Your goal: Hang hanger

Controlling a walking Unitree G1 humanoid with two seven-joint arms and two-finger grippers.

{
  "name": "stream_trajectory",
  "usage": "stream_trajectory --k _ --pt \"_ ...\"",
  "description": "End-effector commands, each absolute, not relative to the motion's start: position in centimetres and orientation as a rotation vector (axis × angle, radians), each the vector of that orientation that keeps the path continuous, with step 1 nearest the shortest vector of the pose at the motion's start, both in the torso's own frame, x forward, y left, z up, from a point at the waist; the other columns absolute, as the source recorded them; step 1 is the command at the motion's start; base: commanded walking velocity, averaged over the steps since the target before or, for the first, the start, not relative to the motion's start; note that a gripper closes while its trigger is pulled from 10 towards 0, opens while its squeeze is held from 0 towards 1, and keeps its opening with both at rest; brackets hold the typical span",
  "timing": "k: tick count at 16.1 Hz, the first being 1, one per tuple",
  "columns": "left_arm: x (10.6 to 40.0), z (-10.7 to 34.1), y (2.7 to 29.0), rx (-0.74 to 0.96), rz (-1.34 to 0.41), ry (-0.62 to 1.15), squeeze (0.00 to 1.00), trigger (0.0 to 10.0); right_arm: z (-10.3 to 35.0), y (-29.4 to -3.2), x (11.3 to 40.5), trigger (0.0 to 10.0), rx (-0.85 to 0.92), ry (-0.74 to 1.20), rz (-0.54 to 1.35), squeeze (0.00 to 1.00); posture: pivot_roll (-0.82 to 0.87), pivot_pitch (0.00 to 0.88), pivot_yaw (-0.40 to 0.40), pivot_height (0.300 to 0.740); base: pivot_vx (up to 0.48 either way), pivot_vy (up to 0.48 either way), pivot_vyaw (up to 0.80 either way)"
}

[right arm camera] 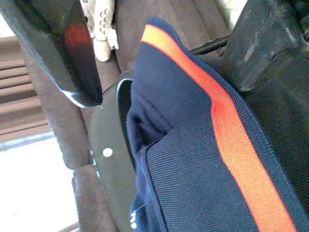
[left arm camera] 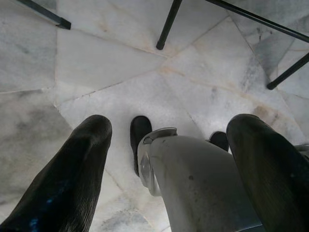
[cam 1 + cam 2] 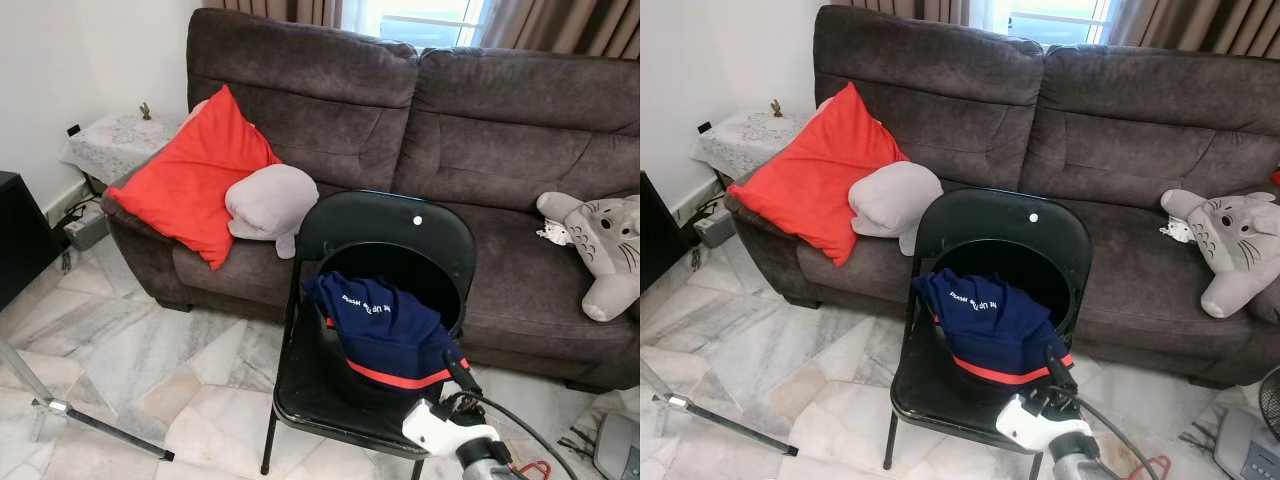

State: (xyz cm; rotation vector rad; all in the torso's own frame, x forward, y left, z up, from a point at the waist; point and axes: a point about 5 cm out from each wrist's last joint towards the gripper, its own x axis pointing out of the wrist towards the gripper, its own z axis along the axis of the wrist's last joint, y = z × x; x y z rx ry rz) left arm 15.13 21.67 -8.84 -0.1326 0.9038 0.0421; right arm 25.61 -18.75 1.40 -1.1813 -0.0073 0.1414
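- A navy blue garment with an orange-red stripe and white lettering (image 3: pixel 385 325) lies heaped in a black round bucket (image 3: pixel 440 290) on a black metal folding chair (image 3: pixel 330 400), lower centre of the frame; any hanger in it cannot be made out.
- The right gripper (image 1: pixel 164 63), lower right, hovers just beside the stripe, fingers spread.
- The left gripper (image 2: pixel 169 145) hangs spread above the pale marble floor (image 2: pixel 111 82).
- A dark brown sofa (image 3: pixel 500 130) fills the upper frame.
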Motion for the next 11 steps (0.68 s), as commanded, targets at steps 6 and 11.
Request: stream_trajectory --k 6,11 --pt "14.52 -9.10 21.74 -0.120 0.040 0.931 0.00 10.0 1.12 -18.61 25.65 10.0 -1.182 -0.016 0.126 0.00 0.01 0.035 -0.029 0.740 0.000 0.000 0.00" --pt "14.50 -9.13 21.66 -0.119 0.040 0.932 0.00 10.0 0.88 -18.02 26.19 10.0 -1.169 -0.002 0.136 0.00 0.02 0.036 -0.027 0.740 0.000 0.000 0.00"
